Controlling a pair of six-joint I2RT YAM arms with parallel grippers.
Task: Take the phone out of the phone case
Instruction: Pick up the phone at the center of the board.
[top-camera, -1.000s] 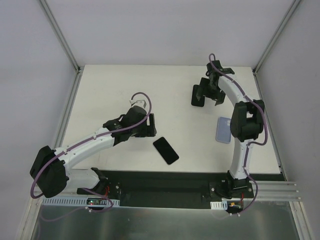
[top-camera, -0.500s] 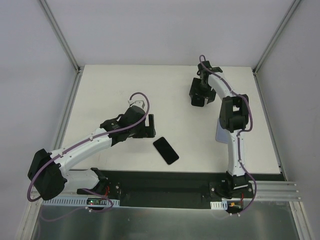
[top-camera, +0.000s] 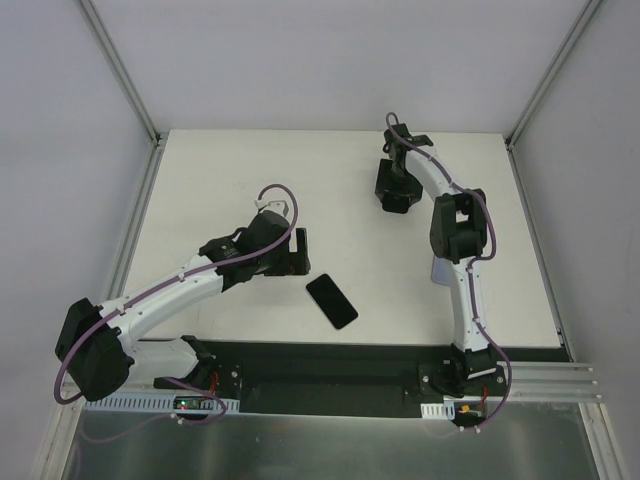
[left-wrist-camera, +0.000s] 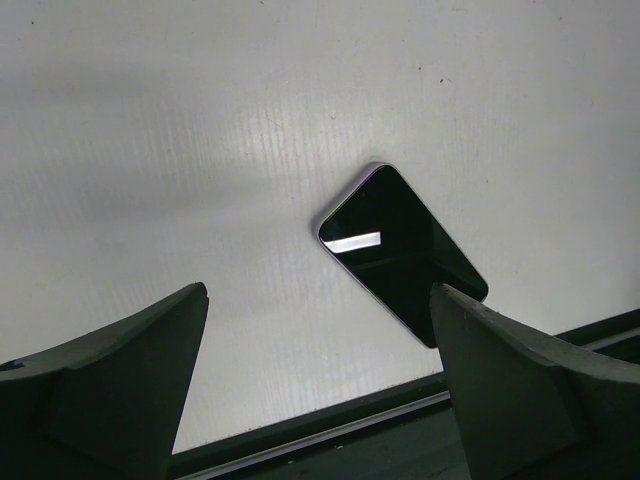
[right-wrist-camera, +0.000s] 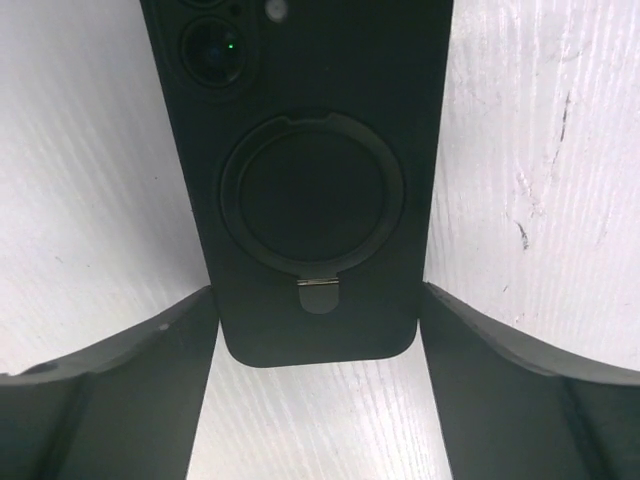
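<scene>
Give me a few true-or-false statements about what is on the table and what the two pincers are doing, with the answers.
1. A black phone lies flat on the table, screen up. True.
2. The left pincer is clamped on that phone. False: its jaws stand open and the phone lies untouched ahead of them.
3. The right pincer has a finger on either side of a dark case with a round ring on its back. True.
4. The dark case lies right by the arm bases. False: it is on the far half of the table.
</scene>
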